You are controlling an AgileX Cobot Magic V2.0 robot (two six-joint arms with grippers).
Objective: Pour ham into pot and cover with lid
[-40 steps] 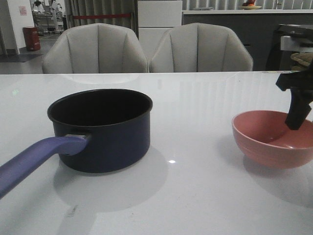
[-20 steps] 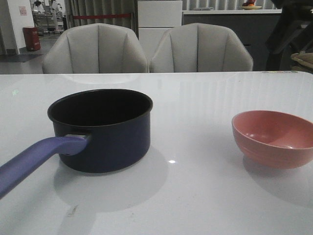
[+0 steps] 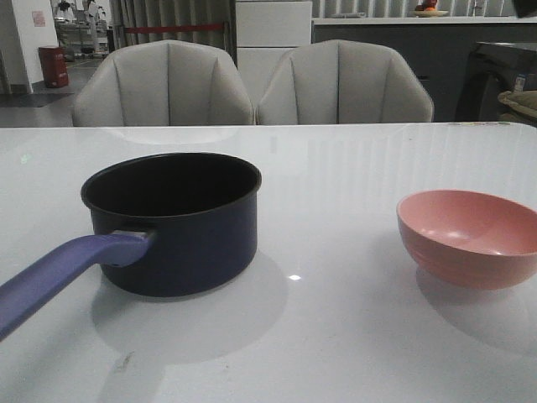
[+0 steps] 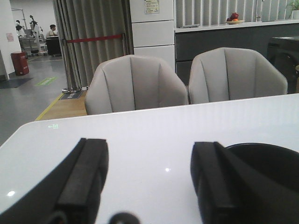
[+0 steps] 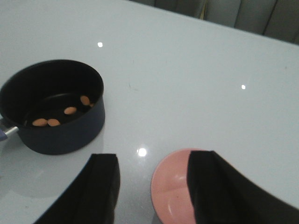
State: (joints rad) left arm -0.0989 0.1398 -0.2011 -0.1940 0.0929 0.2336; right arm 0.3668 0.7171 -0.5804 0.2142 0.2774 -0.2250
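Observation:
The dark navy pot (image 3: pixel 172 222) with its purple-blue handle (image 3: pixel 59 277) stands on the white table at the left. In the right wrist view several orange-pink ham slices (image 5: pixel 70 110) lie on the black bottom of the pot (image 5: pixel 51 105). The pink bowl (image 3: pixel 470 238) sits at the right and looks empty (image 5: pixel 175 193). My right gripper (image 5: pixel 152 186) is open and empty, high above the bowl's near edge. My left gripper (image 4: pixel 149 172) is open and empty over the table, with the pot's rim (image 4: pixel 266 161) beside one finger. The lid is out of view. Only the tip of my right gripper shows in the front view.
Two grey chairs (image 3: pixel 164 84) (image 3: pixel 344 80) stand behind the table's far edge. Dark equipment (image 3: pixel 503 80) stands off the table at the far right.
My right gripper, which was at the pink bowl's far side a second ago, has risen up and almost out of the front view. The pot and the bowl have not moved.

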